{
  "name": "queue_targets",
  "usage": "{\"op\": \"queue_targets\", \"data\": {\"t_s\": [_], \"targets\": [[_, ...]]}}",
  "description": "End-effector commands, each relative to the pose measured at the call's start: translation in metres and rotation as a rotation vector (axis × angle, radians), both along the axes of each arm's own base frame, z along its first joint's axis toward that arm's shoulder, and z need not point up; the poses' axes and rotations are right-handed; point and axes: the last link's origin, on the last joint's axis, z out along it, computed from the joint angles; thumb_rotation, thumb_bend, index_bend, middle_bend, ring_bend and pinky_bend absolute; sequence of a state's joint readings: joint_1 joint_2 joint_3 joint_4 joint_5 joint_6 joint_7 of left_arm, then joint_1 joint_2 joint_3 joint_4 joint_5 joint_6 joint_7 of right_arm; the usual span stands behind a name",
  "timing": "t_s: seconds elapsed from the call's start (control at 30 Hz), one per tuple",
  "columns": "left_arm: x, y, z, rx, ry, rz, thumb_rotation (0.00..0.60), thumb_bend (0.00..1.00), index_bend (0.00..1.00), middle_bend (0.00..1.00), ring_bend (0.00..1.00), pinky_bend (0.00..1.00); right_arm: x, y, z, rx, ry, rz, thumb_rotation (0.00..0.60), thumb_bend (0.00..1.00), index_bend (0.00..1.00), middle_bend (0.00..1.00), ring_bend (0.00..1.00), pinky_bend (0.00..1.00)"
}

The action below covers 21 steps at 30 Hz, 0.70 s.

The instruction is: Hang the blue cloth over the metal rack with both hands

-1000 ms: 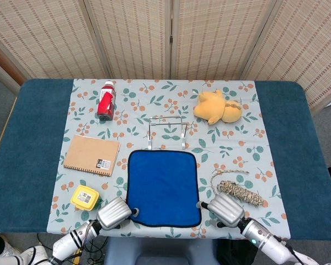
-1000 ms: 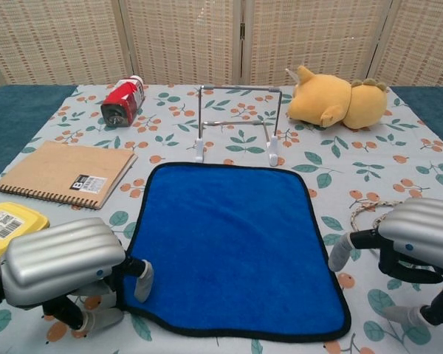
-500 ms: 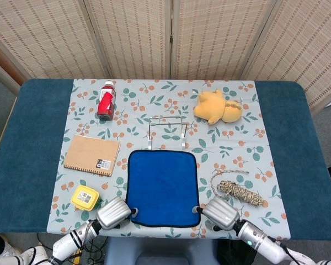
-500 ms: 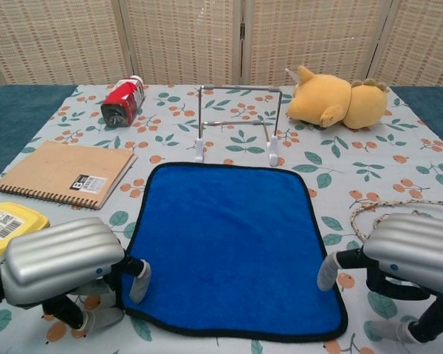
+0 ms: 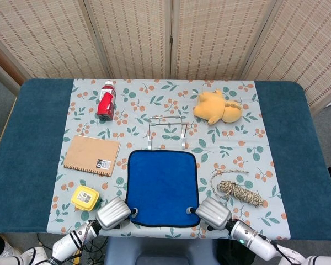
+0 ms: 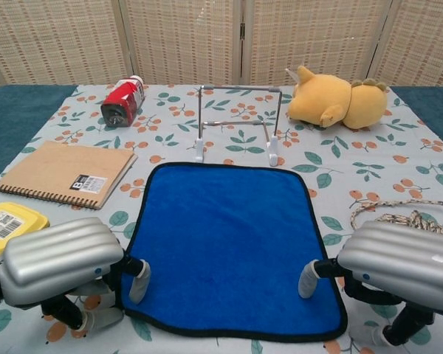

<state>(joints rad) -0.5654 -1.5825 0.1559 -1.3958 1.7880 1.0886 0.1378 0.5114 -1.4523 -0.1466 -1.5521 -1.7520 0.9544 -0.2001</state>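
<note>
Cloth point(image 6: 229, 243) lay flat before rack point(image 6: 238, 122); my left robot hand point(image 6: 59, 259) and right robot hand point(image 6: 399, 263) touched its near corners, grasp unclear.

Bottle point(image 5: 106, 100) (lying down), notebook point(image 5: 91, 155), yellow box point(image 5: 84, 197), plush point(image 5: 217, 107), rope point(image 5: 240, 191).

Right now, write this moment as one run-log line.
flat blue cloth | left robot hand, right robot hand at near corners | metal wire rack bare
</note>
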Motion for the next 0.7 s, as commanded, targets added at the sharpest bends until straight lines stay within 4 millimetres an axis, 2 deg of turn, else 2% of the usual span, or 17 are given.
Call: {"op": "queue_targets", "data": {"t_s": [0.03, 0.43, 0.6, 0.7], "targets": [[-0.001, 0.000, 0.000, -0.001, 0.000, 0.005, 0.600, 0.34, 0.51, 1.00, 0.96, 1.00, 0.002, -0.001, -0.002, -0.005, -0.004, 0.003, 0.600, 0.27, 0.32, 0.93, 0.95, 1.00], [-0.002, -0.001, 0.000, 0.000, 0.001, 0.007, 0.600, 0.34, 0.51, 1.00, 0.96, 1.00, 0.008, -0.005, -0.011, -0.011, -0.034, 0.006, 0.600, 0.32, 0.39, 0.93, 0.95, 1.00], [-0.002, 0.000, 0.001, 0.004, -0.001, 0.011, 0.600, 0.34, 0.51, 1.00, 0.96, 1.00, 0.011, -0.007, -0.013, -0.019, -0.059, 0.007, 0.600, 0.40, 0.48, 0.94, 0.96, 1.00], [-0.003, 0.001, 0.002, 0.008, -0.004, 0.011, 0.600, 0.34, 0.51, 1.00, 0.96, 1.00, 0.012, -0.007, -0.014, -0.022, -0.070, 0.005, 0.600, 0.42, 0.55, 0.94, 0.97, 1.00]]}}
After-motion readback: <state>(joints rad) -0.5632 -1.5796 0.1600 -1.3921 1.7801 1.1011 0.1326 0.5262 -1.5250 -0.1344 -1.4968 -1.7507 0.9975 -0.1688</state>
